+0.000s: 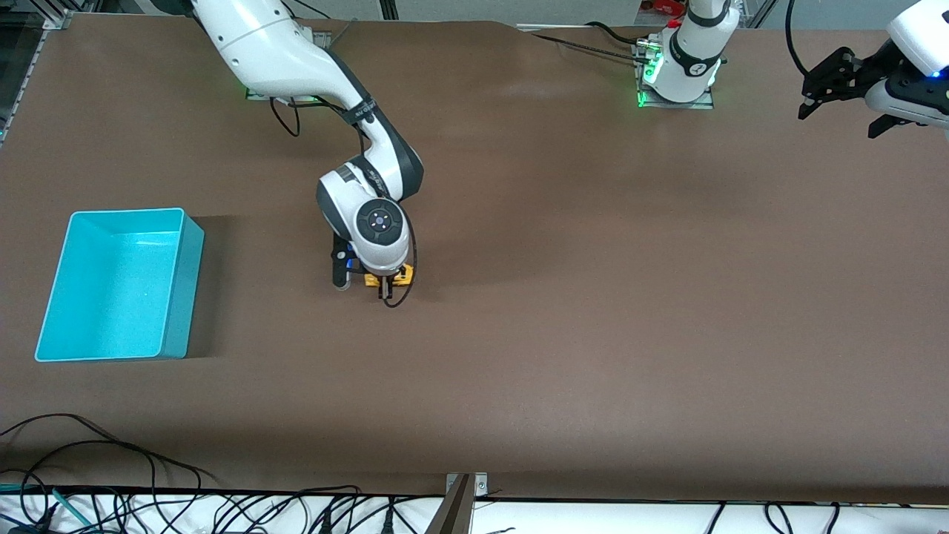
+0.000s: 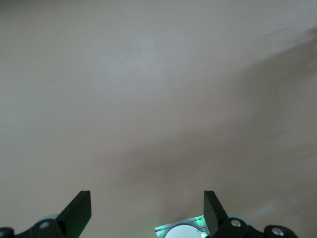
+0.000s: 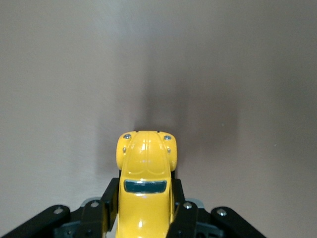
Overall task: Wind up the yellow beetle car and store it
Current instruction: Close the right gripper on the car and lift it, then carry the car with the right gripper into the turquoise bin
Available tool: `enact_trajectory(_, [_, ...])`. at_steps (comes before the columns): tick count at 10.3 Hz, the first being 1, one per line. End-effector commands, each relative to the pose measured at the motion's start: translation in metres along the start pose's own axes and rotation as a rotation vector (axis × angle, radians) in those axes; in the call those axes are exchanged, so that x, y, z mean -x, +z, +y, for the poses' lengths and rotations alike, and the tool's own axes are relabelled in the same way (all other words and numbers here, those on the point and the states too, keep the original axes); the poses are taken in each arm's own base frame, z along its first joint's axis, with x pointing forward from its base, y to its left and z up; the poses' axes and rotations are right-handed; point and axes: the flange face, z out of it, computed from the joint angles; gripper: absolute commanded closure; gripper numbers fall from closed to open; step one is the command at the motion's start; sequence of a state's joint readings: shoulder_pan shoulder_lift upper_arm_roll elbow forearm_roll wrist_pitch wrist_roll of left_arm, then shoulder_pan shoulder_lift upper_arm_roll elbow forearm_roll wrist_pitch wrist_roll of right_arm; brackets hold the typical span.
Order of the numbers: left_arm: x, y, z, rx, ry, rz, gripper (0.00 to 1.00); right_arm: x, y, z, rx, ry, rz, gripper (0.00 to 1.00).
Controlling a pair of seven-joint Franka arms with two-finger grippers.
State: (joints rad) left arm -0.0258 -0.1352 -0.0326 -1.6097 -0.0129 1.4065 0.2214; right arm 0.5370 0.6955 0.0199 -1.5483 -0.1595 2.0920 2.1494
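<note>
The yellow beetle car point(image 1: 401, 278) is in the middle of the brown table, low at its surface, with my right gripper point(image 1: 385, 285) shut on it. In the right wrist view the car point(image 3: 145, 168) has a rounded yellow body and a dark window. It sits between the two black fingers point(image 3: 110, 196), which press on its sides, and its nose sticks out past my right gripper point(image 3: 145, 198). The wheels are hidden. My left gripper point(image 1: 838, 119) waits open in the air over the left arm's end of the table, holding nothing, and it also shows in the left wrist view point(image 2: 147, 208).
A turquoise bin point(image 1: 185, 297) stands with nothing in it toward the right arm's end of the table, level with the car. The left arm's base point(image 1: 678, 74) glows green at the table's back edge. Cables lie along the edge nearest the front camera.
</note>
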Motion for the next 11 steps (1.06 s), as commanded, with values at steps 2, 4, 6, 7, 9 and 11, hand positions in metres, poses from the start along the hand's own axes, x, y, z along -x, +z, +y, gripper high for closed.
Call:
enact_trajectory(2, [0.0,-0.006,0.0,0.011,0.0,0.0,0.0,-0.058,-0.09,-0.041,0.059,-0.043,-0.046,0.87])
enact_trajectory(4, [-0.001,-0.006,0.002,0.011,0.003,-0.002,0.0,-0.105,-0.127,-0.062,0.047,-0.05,-0.051,0.87])
enact_trajectory(6, [-0.001,-0.006,0.002,0.012,0.003,-0.002,0.0,-0.173,-0.159,-0.081,0.045,-0.085,-0.059,0.87])
enact_trajectory(7, [-0.001,-0.006,0.002,0.011,0.003,-0.002,0.0,-0.215,-0.167,-0.089,0.05,-0.105,-0.071,0.86])
enact_trajectory(9, [0.0,-0.006,0.002,0.01,0.003,-0.001,0.0,-0.299,-0.199,-0.089,0.012,-0.176,-0.098,0.86])
enact_trajectory(11, [-0.001,-0.006,0.002,0.012,0.003,0.0,0.0,-0.359,-0.184,-0.083,0.083,-0.327,-0.113,0.86])
